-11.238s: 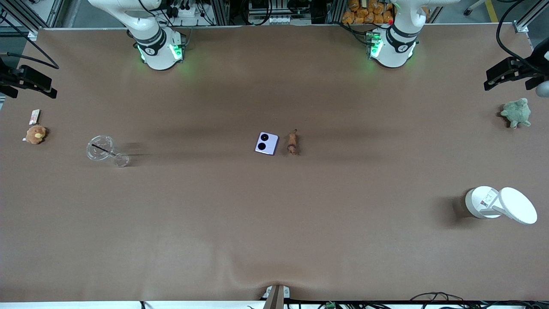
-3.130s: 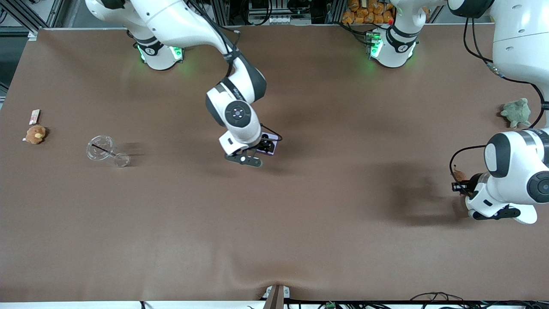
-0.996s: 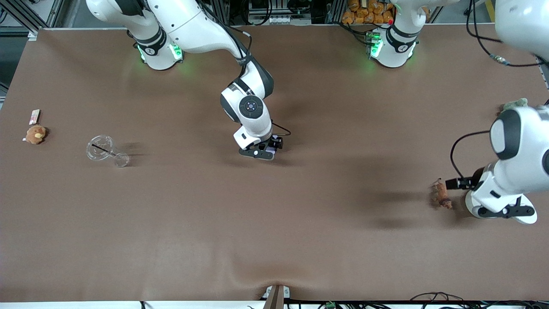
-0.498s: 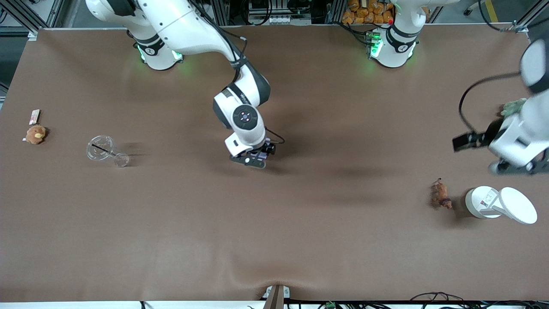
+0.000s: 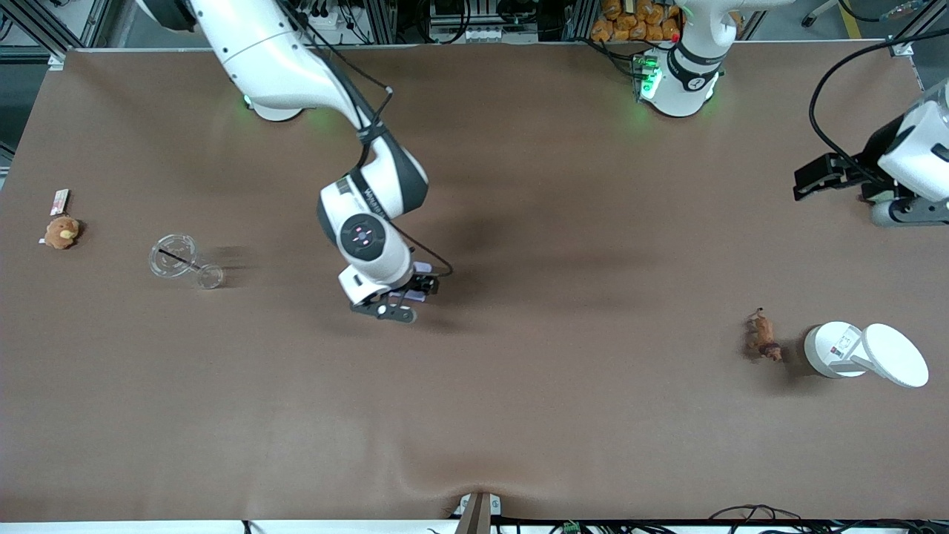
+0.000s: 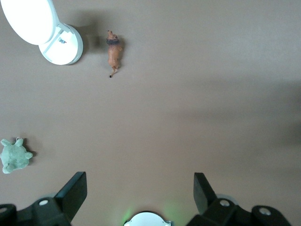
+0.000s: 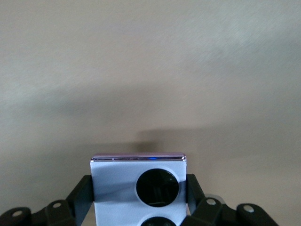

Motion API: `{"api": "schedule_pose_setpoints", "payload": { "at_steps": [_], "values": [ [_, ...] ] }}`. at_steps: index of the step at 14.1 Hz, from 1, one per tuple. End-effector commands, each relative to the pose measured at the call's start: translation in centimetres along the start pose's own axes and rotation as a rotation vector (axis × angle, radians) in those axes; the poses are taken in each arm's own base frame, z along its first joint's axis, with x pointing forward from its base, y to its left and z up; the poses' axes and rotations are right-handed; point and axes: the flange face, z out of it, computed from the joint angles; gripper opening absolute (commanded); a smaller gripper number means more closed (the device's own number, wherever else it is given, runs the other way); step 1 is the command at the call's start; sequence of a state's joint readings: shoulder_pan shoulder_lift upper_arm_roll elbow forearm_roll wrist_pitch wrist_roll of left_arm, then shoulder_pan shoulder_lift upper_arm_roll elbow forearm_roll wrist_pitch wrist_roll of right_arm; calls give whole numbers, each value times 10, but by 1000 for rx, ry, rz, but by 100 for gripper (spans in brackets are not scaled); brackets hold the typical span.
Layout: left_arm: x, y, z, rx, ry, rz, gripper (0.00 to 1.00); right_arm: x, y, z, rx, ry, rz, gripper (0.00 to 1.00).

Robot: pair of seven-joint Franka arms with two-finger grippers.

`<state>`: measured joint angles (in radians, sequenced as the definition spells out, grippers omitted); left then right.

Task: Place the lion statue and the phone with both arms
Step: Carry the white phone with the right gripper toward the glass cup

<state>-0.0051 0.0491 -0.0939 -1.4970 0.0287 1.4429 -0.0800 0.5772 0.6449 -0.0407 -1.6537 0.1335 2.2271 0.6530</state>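
Front view: right gripper (image 5: 410, 293) now carries the phone (image 7: 138, 186) clamped between its fingers, off its earlier mid-table spot, over bare table nearer the camera, so its placement is pending. Left gripper (image 6: 139, 188), spread empty, has pulled away; lion statue (image 5: 762, 336) lies released beside the white container (image 5: 832, 348), long axis pointing roughly toward the camera.

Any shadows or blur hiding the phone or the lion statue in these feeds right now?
Front view: the phone mostly hidden by the right gripper, soft arm shadows across the table; the lion statue sharp. Right wrist view: phone crisp, cut off at the frame edge. Left wrist view: lion clear, faint shadow bands.
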Motion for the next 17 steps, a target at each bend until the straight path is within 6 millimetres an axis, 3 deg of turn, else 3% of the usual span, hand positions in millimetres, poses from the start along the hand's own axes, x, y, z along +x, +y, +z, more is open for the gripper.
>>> {"api": "schedule_pose_setpoints", "payload": {
  "at_steps": [1,6,10,12,17],
  "values": [
    [-17,-1,-5,-12,-5,30,100,14,28,-13,4,-33,-37,0],
    [-21,8,-17,-40,36,26,100,41,75,-15,-12,-78,-82,0],
    [-18,2,-16,-31,39,21,100,54,135,-9,-17,-125,-145,0],
    [-16,1,-16,-25,52,36,100,56,166,-16,-8,-137,-182,0],
    [-15,1,-16,-19,54,39,100,44,220,-12,0,-161,-181,0]
  ]
}}
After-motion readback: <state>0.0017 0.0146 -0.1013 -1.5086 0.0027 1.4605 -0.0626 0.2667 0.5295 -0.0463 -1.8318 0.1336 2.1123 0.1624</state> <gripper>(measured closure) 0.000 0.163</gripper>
